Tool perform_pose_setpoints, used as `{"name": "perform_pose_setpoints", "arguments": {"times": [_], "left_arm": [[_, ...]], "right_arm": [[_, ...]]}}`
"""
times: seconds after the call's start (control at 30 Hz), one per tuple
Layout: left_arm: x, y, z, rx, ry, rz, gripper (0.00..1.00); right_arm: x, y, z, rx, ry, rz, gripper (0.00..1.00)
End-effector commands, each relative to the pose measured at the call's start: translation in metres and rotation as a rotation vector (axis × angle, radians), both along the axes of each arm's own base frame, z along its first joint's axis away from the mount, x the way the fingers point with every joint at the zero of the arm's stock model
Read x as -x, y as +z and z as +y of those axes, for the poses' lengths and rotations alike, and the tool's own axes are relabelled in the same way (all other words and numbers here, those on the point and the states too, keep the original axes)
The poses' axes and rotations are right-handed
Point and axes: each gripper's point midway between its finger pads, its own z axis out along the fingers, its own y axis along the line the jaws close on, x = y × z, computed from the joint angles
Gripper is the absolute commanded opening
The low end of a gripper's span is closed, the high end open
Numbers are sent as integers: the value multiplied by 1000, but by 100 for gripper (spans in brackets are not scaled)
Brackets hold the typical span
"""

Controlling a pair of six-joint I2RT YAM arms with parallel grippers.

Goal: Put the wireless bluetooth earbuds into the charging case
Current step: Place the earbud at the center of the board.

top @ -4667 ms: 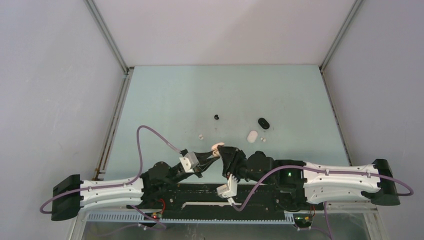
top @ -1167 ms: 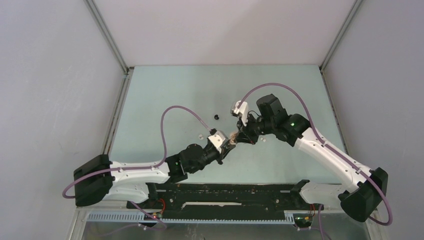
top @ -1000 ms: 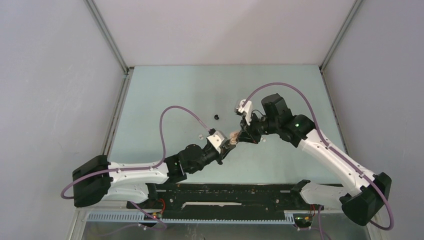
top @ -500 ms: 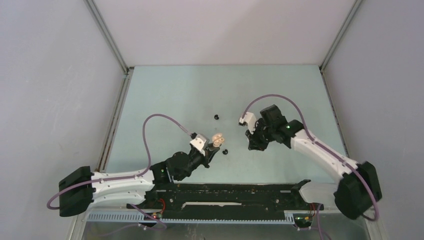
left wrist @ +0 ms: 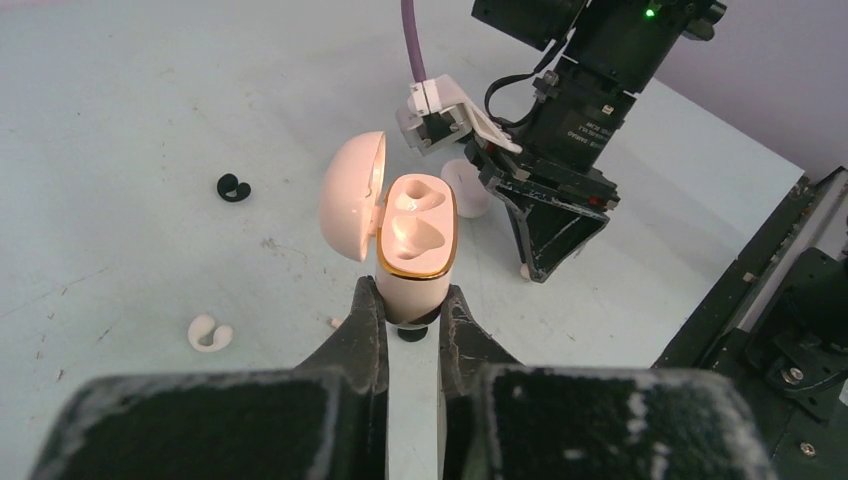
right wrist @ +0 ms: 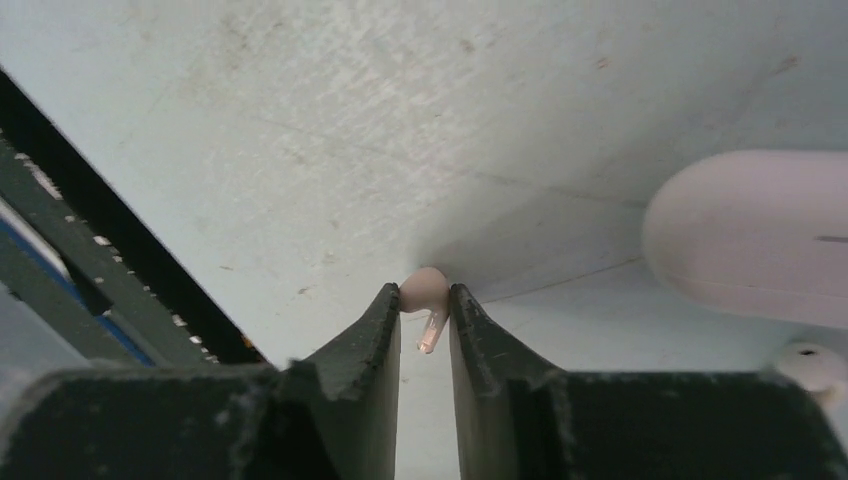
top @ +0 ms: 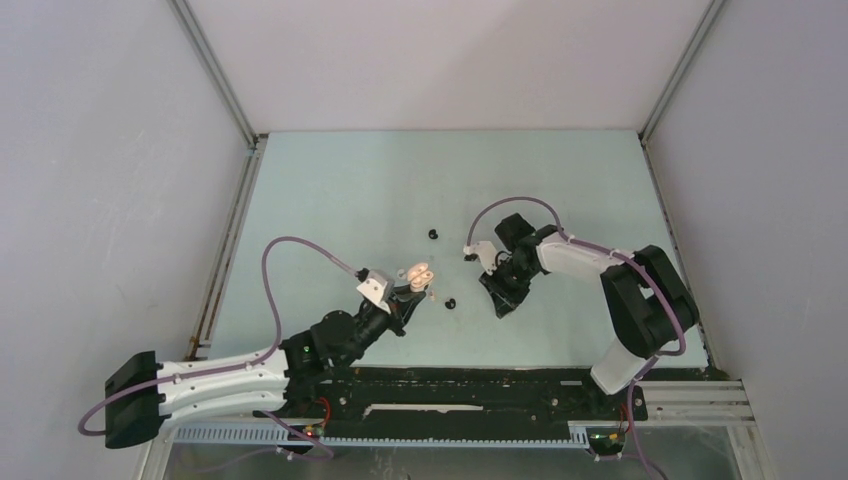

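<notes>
Straddling a pale pink earbud on the table, the right gripper has a finger at each of its sides; whether it is truly pinching cannot be told. Leftward, the left gripper is clamping the open charging case upright, sockets facing up.

You will find the table pale mint with faint grey scuffs. The charging case is cream-pink with a gold rim, and its lid matches. The pink earbud is pale; the far black earbud and near black earbud are black; the white earbud is plain. The closed case appears white, possibly tinted pink. The left arm and right arm are white and black, each with a purple cable.
</notes>
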Motion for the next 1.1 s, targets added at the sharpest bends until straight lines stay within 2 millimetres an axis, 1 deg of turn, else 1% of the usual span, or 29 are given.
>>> {"name": "perform_pose_setpoints", "arguments": {"times": [0.0, 0.13, 0.3, 0.37, 0.5, 0.57, 0.7, 0.8, 0.93, 1.07], "left_arm": [[-1, 14, 6, 55, 22, -9, 0], [1, 15, 7, 62, 18, -8, 0], [2, 15, 5, 63, 8, -13, 0], [3, 14, 4, 66, 0, -14, 0], [4, 12, 2, 66, -10, -13, 0], [4, 14, 1, 69, -11, -14, 0], [5, 16, 3, 69, -9, -13, 0], [6, 18, 4, 76, -3, -13, 0], [5, 18, 5, 73, 2, -10, 0], [6, 18, 5, 71, 5, -11, 0]], "right_arm": [[-33, 9, 2, 22, -48, -103, 27], [-48, 17, -10, 37, -104, -159, 31], [-52, 27, -24, 37, -142, -202, 39], [-52, 32, -28, 35, -154, -213, 40], [-56, 50, -28, 10, -154, -301, 40], [-54, 55, -24, 29, -104, -353, 39], [-42, 50, -11, 66, -18, -366, 42], [-40, 39, -4, 97, 5, -358, 45], [-39, 19, -3, 183, 38, -335, 46], [-40, 12, -3, 226, 42, -332, 45]]}}
